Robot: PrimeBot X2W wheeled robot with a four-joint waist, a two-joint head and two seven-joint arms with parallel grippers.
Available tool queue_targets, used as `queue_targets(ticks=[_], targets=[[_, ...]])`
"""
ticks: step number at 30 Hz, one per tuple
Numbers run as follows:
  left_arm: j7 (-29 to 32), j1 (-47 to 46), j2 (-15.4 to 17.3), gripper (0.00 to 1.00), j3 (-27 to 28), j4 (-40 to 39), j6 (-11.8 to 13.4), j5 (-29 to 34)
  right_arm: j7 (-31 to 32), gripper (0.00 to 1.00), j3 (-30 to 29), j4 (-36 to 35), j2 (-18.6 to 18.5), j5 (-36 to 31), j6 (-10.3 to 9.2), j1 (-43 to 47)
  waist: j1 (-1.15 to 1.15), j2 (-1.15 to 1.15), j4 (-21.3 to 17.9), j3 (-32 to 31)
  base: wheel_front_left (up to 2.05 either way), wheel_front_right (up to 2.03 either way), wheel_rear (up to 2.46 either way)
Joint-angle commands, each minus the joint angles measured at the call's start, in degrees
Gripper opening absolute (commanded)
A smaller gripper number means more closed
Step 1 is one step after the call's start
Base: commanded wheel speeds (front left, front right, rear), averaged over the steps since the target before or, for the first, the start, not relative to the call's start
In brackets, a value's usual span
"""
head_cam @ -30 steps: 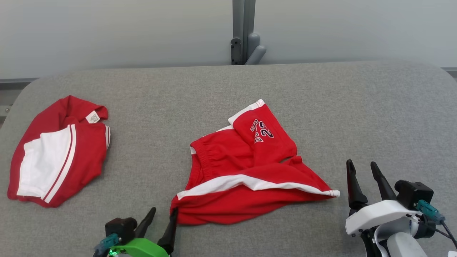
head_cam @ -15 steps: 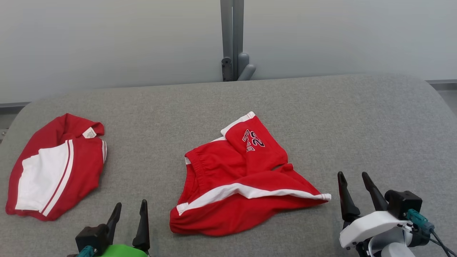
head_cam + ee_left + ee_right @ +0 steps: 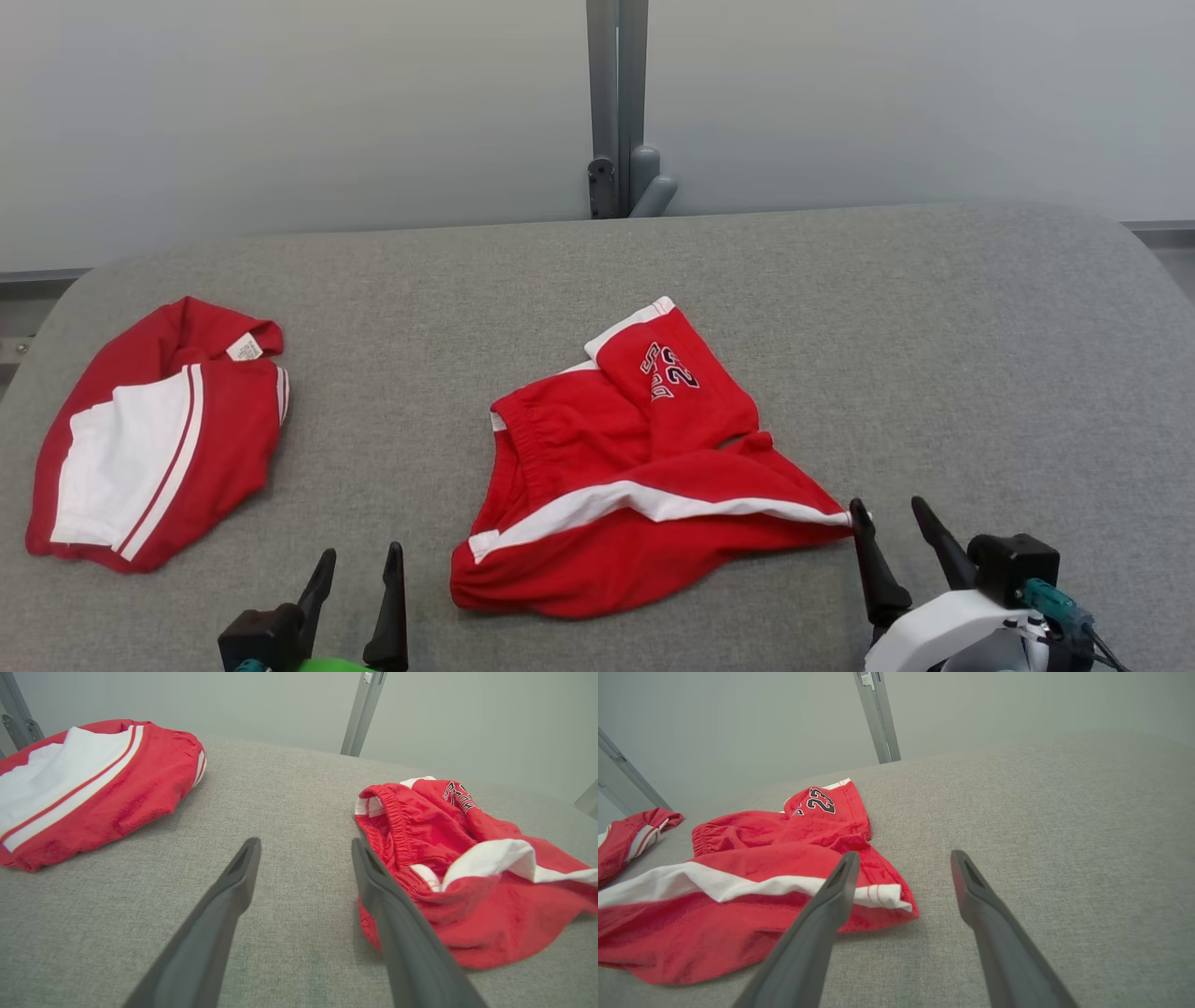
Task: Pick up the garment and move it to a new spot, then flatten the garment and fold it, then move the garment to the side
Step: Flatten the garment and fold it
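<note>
The garment (image 3: 607,467), crumpled red shorts with a white stripe and a dark "23" print, lies mid-table; it also shows in the left wrist view (image 3: 467,868) and the right wrist view (image 3: 761,872). My left gripper (image 3: 360,553) stands open at the near edge, a little left of the shorts' lower-left corner, with bare cloth between its fingers (image 3: 304,842). My right gripper (image 3: 887,504) is open beside the shorts' pointed right corner. In its own view (image 3: 904,855) the left finger overlaps that white-striped corner; I cannot tell whether it touches. Neither holds anything.
A second red garment (image 3: 159,439) with a white panel lies folded at the table's left end, also seen from the left wrist (image 3: 93,784). The grey fabric table (image 3: 934,327) is bare to the right. A grey post (image 3: 616,103) stands behind against the pale wall.
The camera has shifted, so the whole scene sits lower. My left gripper has drawn leftward away from the shorts' lower-left corner. My right gripper has pulled back and left toward the right corner.
</note>
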Motion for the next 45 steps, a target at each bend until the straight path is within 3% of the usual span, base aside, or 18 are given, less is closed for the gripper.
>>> queue_targets(ticks=[1, 14, 16, 17, 19, 23, 25, 34, 45], targets=[[0.0, 0.3, 0.0, 1.00, -0.2, -0.1, -0.2, -0.5, -0.2, 1.00, 1.0, 1.2, -0.2, 1.0, 0.00, 0.6, 0.00, 0.00, 0.2, 0.4, 0.00, 0.00, 0.00], [0.0, -1.0, 0.0, 1.00, -2.0, -0.5, -0.3, -1.5, -0.2, 1.00, 3.5, 4.0, -0.2, 2.3, 0.00, -1.6, 0.00, 0.00, 1.1, 1.6, 0.00, 0.00, 0.00], [0.0, -1.2, 0.0, 1.00, -2.5, -0.4, -0.3, -1.8, -0.2, 0.72, 3.9, 4.2, -0.2, 2.5, 0.00, -2.0, 0.00, 0.00, 1.2, 1.8, 0.00, 0.00, 0.00], [0.0, -1.2, 0.0, 1.00, -2.7, -0.4, -0.3, -1.9, -0.2, 0.48, 4.0, 4.3, -0.2, 2.5, 0.00, -2.0, 0.00, 0.00, 1.2, 1.8, 0.00, 0.00, 0.00], [0.0, -1.3, 0.0, 1.00, -2.9, -0.4, -0.2, -2.0, -0.2, 0.40, 4.0, 4.4, -0.2, 2.6, 0.00, -2.1, 0.00, 0.00, 1.2, 1.9, 0.00, 0.00, 0.00], [0.0, -1.5, 0.0, 1.00, -3.2, -0.3, -0.2, -2.3, -0.2, 0.09, 3.8, 4.9, -0.2, 2.7, 0.00, -2.1, 0.00, 0.00, 1.1, 2.0, 0.00, 0.00, 0.00], [0.0, -1.5, 0.0, 1.00, -3.2, -0.3, -0.2, -2.4, -0.2, 0.00, 3.7, 5.0, -0.2, 2.6, 0.00, -2.2, 0.00, 0.00, 1.0, 2.1, 0.00, 0.00, 0.00], [0.0, -2.6, 0.0, 1.00, -6.2, -1.1, -0.5, -5.0, -0.2, 0.00, 2.3, 4.0, -0.8, 1.7, 0.00, -1.2, 0.00, 0.00, 0.8, 2.7, 0.00, 0.00, 0.00], [0.0, -5.2, 0.0, 1.00, -16.3, 2.7, -0.8, -9.5, -0.2, 0.00, 1.3, 5.0, -0.9, 0.4, 0.00, -0.6, 0.00, 0.00, 1.1, 2.6, 0.00, 0.00, 0.00]])
